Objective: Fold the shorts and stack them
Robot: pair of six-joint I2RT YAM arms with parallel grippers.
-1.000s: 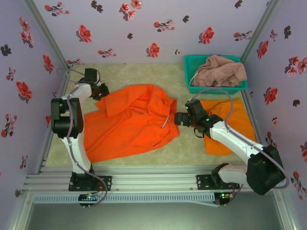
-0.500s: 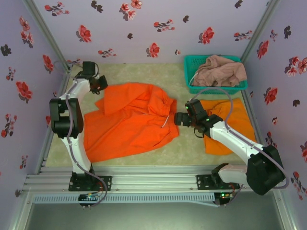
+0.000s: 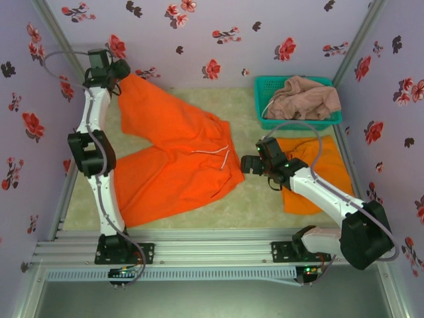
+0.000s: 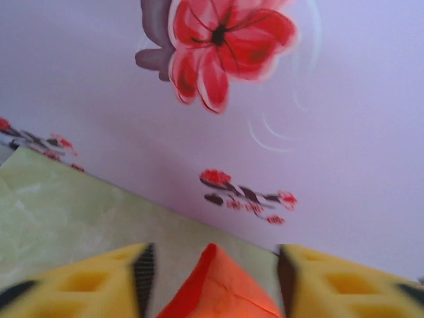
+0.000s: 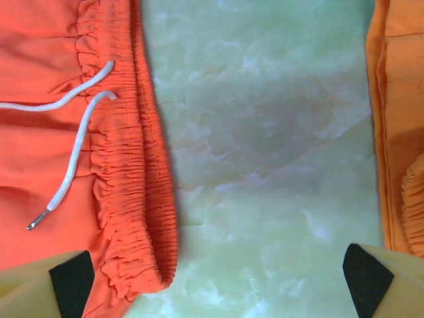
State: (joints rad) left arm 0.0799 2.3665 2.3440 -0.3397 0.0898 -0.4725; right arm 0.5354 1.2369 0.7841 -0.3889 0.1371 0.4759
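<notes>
While one folded orange shorts (image 3: 326, 173) lay at right, the spread orange shorts (image 3: 179, 162) sprawled unfolded mid-table, leg corner inside the parted left gripper (image 4: 212, 260), right gripper (image 5: 215, 278) gaping empty, pink-beige shorts (image 3: 306, 98) heaped in the teal basket (image 3: 260, 101).

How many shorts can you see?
3. A spread-out orange pair lies in the middle, a folded orange pair sits on the right, and a pink pair is heaped in the green basket at the back. More could hide under it.
</notes>
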